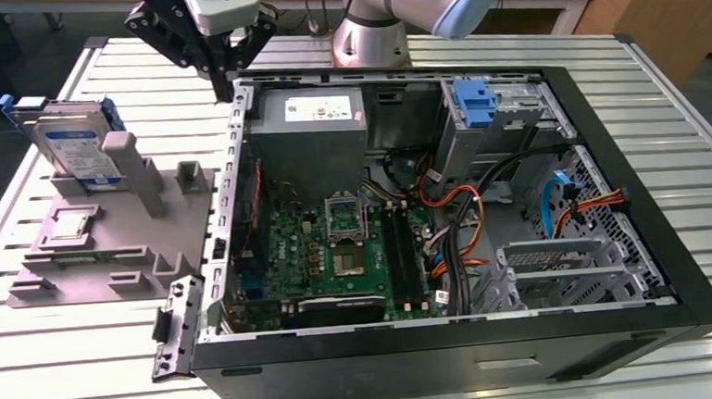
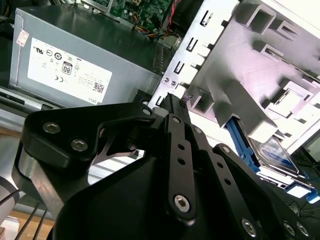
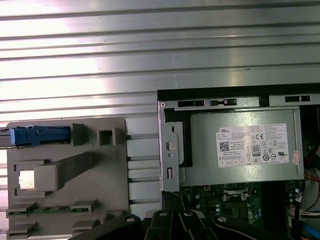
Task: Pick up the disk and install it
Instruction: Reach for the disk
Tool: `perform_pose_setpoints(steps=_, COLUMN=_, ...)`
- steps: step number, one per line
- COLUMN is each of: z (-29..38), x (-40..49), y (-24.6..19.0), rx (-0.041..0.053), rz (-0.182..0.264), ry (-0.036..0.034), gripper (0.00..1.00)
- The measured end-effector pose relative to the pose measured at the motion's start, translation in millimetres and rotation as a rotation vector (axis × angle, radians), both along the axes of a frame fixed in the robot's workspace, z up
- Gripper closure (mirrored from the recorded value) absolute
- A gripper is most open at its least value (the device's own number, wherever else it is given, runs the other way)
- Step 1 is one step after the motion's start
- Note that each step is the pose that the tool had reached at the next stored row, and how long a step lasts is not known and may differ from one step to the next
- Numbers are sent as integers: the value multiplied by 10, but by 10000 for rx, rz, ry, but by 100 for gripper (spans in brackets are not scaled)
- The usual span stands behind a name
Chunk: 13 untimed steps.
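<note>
Exterior view, disk (image 1: pixel 74 145) upright on holder (image 1: pixel 117 234), hand (image 1: pixel 221 95) nearby, apart

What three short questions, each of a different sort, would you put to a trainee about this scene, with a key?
1. True or false: the end effector holds the disk.
2. Where is the disk now? A) in a drive bay of the case; B) standing upright in the grey fixture beside the case, at the exterior view's left; C) lying flat on the motherboard.
3. What colour is the bracket that frames the disk?

Key: 1 false; 2 B; 3 blue.
</note>
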<state>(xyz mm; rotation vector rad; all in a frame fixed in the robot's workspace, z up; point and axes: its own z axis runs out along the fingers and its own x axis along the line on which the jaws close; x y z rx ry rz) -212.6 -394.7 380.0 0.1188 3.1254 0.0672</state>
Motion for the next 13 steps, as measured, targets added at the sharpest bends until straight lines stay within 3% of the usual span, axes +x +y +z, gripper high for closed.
perform_pose_setpoints(steps=13, z=-10, x=-56, y=1, rx=0, rz=-1, ry=1, gripper=90)
